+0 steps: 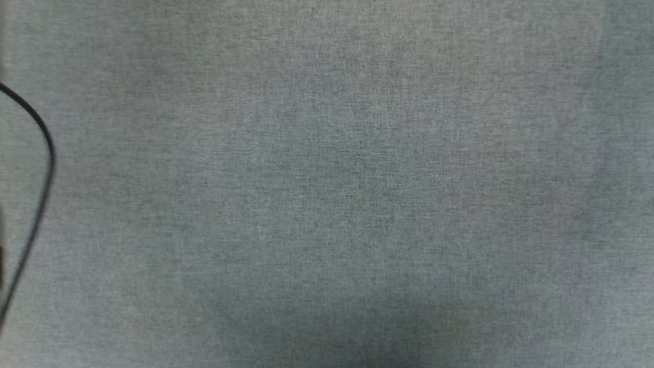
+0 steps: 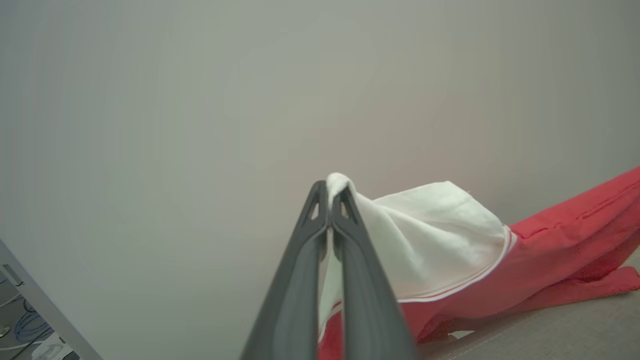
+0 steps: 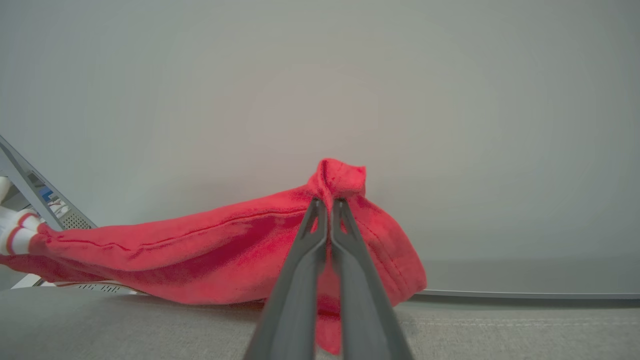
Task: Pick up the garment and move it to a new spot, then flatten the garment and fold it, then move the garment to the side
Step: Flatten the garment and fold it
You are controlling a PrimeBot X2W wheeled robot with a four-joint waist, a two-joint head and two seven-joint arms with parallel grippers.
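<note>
The garment [image 2: 550,250] is a red shirt with white sleeves. In the left wrist view my left gripper [image 2: 330,192] is shut on the tip of a white sleeve, and the red body trails off to the right, hanging just above the grey surface. In the right wrist view my right gripper [image 3: 327,202] is shut on a bunched red edge of the garment [image 3: 200,250], which stretches away to the left and sags toward the grey cloth-covered surface [image 3: 500,330]. Its lettering is hidden.
The head view looks down on plain grey fabric [image 1: 327,184] with a thin black cable [image 1: 43,168] curving along the left edge. A pale wall [image 2: 200,100] stands behind the garment. Cables and equipment [image 2: 25,330] lie low at the left.
</note>
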